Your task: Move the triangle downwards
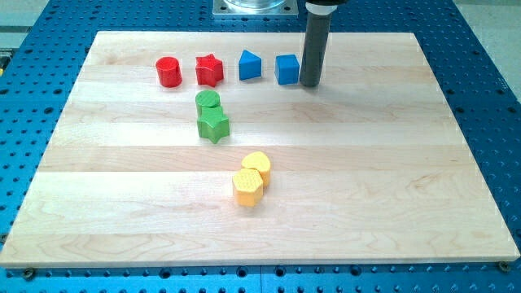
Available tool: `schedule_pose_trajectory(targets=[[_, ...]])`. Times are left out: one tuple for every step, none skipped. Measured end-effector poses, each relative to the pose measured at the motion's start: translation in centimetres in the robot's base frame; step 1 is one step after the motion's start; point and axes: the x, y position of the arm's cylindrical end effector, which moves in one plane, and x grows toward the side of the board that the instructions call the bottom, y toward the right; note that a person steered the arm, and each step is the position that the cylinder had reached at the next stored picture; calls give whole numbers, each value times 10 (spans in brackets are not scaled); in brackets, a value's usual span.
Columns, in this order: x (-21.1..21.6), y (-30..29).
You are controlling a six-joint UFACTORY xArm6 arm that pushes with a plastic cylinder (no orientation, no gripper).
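Observation:
The blue triangle block [249,65] sits near the view's top, in a row with other blocks. To its right is a blue cube [286,69]. My tip [310,84] stands just right of the blue cube, touching or nearly touching it, and about 75 px right of the triangle. To the triangle's left are a red star [209,71] and a red cylinder [169,72].
A green cylinder [208,102] and a green star [213,125] sit below the red star, touching each other. A yellow heart-like block [256,166] and a yellow hexagon [247,187] touch lower down. The wooden board [407,203] lies on a blue perforated table.

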Motion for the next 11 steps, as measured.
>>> schedule_pose_trajectory(targets=[[-38,32],[-85,14],[-88,-33],[-79,-47],[-72,-68],[-72,-103],[-64,-110],[-57,-110],[-55,-110],[-47,-110],[-46,-106]])
